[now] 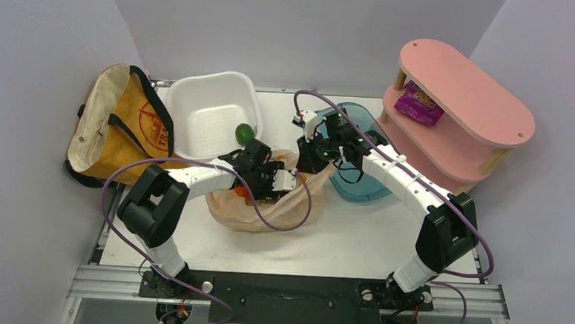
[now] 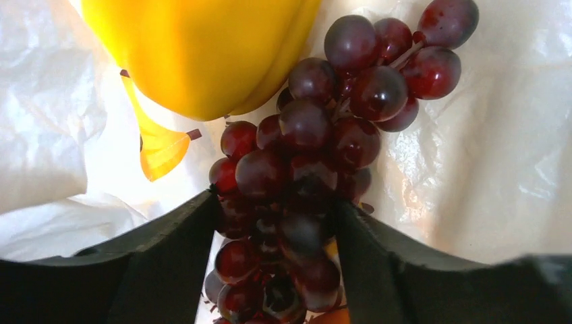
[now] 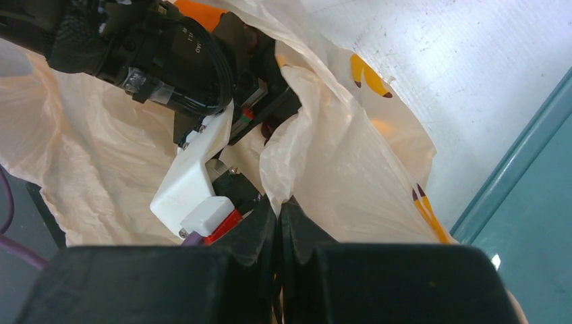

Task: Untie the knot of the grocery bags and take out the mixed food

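Observation:
The peach plastic bag (image 1: 289, 207) lies open mid-table. My left gripper (image 1: 269, 179) is down inside it. In the left wrist view its jaws (image 2: 273, 216) stand on either side of the dark red grapes (image 2: 317, 135) and press against the bunch. The yellow bell pepper (image 2: 202, 47) lies just beyond the grapes. A bit of the orange (image 2: 330, 317) shows under them. My right gripper (image 1: 308, 157) is shut on the bag's rim (image 3: 337, 169) and holds it up, fingertips (image 3: 278, 209) pinching the film. The mustard canvas tote (image 1: 134, 124) stands at far left. The small green fruit (image 1: 244, 134) lies in the white tub.
The white tub (image 1: 199, 98) stands behind the bag and the teal tub (image 1: 365, 185) lies under my right arm. A pink two-level shelf (image 1: 459, 97) at the back right holds a purple snack packet (image 1: 417, 104). Grey walls close in on the left, back and right.

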Tool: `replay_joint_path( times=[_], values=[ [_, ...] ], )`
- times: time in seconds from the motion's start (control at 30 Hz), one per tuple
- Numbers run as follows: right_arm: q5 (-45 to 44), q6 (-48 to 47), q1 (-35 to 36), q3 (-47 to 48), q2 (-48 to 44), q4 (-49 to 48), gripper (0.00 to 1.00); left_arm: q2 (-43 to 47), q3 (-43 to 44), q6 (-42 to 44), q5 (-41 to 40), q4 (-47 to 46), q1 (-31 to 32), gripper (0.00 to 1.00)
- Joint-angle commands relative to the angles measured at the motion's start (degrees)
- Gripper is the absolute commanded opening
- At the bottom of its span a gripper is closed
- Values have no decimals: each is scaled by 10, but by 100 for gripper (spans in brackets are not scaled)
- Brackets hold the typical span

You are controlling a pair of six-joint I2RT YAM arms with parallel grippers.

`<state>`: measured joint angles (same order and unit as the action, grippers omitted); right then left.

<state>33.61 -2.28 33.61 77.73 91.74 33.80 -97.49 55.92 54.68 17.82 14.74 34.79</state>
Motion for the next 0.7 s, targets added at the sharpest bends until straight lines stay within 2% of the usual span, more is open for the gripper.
replay_joint_path(
  times=[0.0,0.07,0.1,0.17,0.2,0.27,0.47,0.67],
  values=[
    [35,4,6,0,-10,-20,0,-43,41,23,-13,129,2,53],
    [34,2,4,-3,-11,-19,0,-53,59,24,-10,169,3,38],
    [34,-1,3,-4,-12,-18,0,-55,76,26,-7,184,4,35],
    [33,-6,2,-6,-12,-12,0,-63,107,13,0,230,6,23],
    [33,-8,2,-7,-13,-10,0,-63,117,3,5,251,6,11],
    [31,-11,2,-14,-19,-7,0,-42,131,-31,19,257,6,0],
    [12,-16,3,-36,-47,-13,0,106,84,-75,71,182,10,0],
    [-1,4,5,-71,-74,-51,0,223,47,-143,57,85,12,0]
  ],
)
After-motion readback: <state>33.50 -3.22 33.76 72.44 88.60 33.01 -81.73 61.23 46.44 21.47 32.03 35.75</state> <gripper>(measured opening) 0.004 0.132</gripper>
